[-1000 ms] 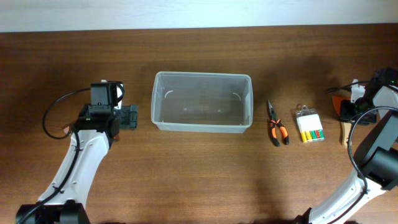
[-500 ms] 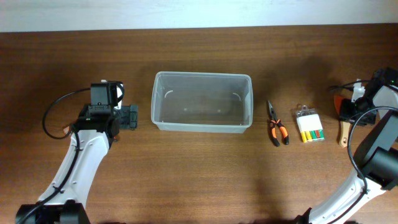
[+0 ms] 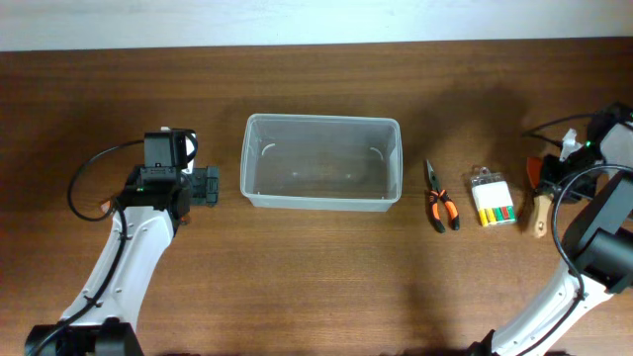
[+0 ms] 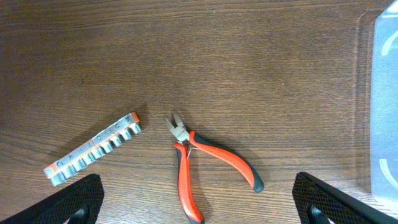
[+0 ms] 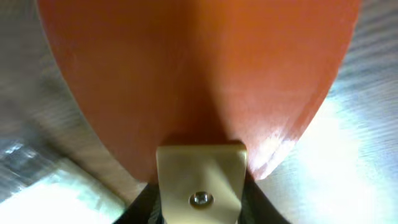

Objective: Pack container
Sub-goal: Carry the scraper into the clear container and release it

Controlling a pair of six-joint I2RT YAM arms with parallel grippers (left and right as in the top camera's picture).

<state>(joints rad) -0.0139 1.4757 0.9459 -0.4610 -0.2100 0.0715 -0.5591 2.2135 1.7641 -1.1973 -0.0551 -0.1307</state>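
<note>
Clear, rimmed, round-cornered container; left gripper apart, right gripper state unclear.

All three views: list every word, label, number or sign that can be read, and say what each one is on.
No text can be read in any view.
Bit rail: there may be marks on its strip, but they are too small to read.
Clear case of coloured pieces: no legible label.
Container and orange blade: no markings show.
</note>
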